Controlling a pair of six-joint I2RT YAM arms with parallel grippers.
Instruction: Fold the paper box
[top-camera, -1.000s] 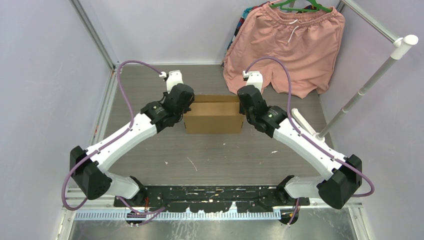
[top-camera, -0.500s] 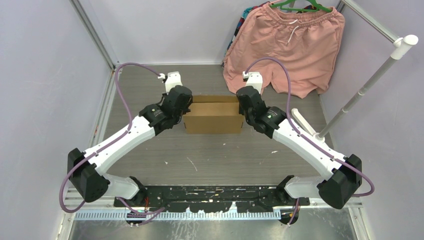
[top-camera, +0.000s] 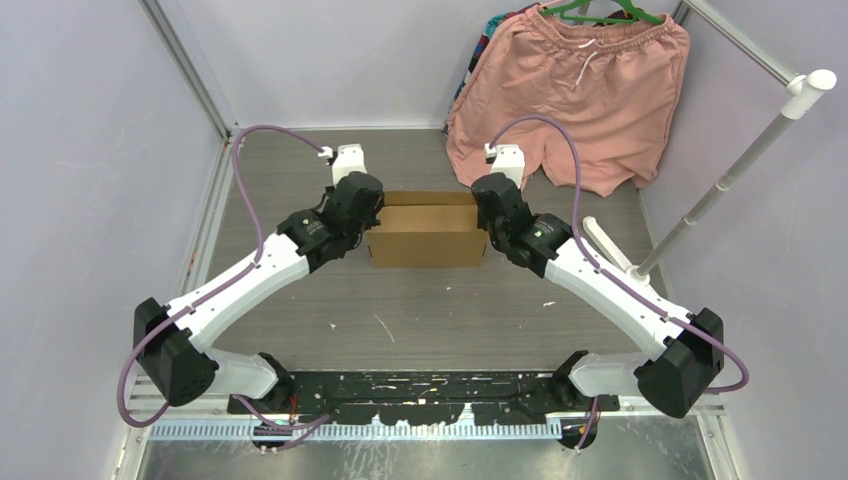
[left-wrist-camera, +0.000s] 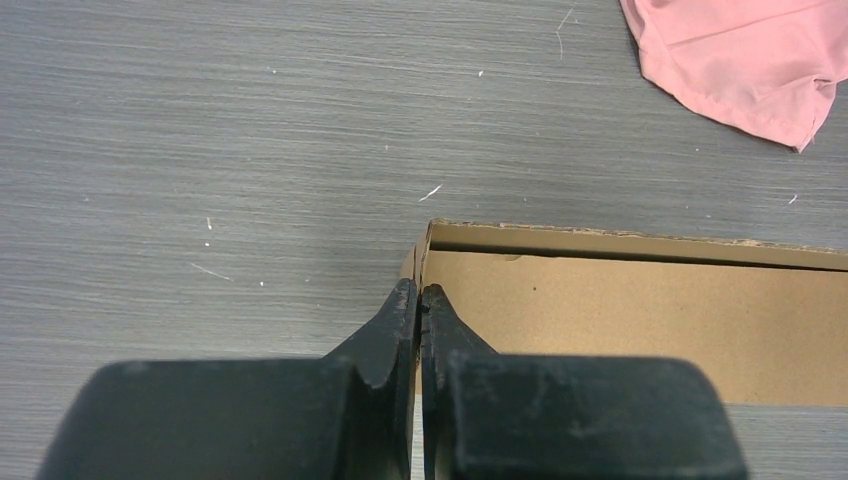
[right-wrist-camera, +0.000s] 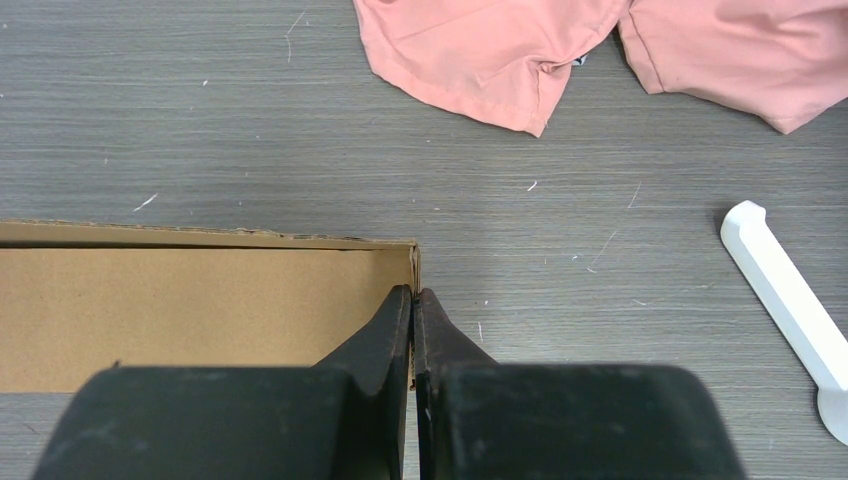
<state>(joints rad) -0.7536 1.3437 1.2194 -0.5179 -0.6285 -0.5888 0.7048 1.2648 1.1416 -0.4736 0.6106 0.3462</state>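
Jaws pinch both end walls of the paper box (top-camera: 427, 240).

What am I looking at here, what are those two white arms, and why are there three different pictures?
These are two robot arms bolted at the near edge of a grey table. The wide picture comes from a fixed camera above and behind them. The two close-ups come from a camera on each wrist, looking along its own black fingers. In the middle stands the paper box, brown cardboard, its top mostly covered by a flap. The left gripper is closed on the box's left end wall, and the right gripper is closed on its right end wall, so each arm pinches one end. At the back, pink shorts hang from a hanger, their hem on the table. A white plastic piece lies to the right.
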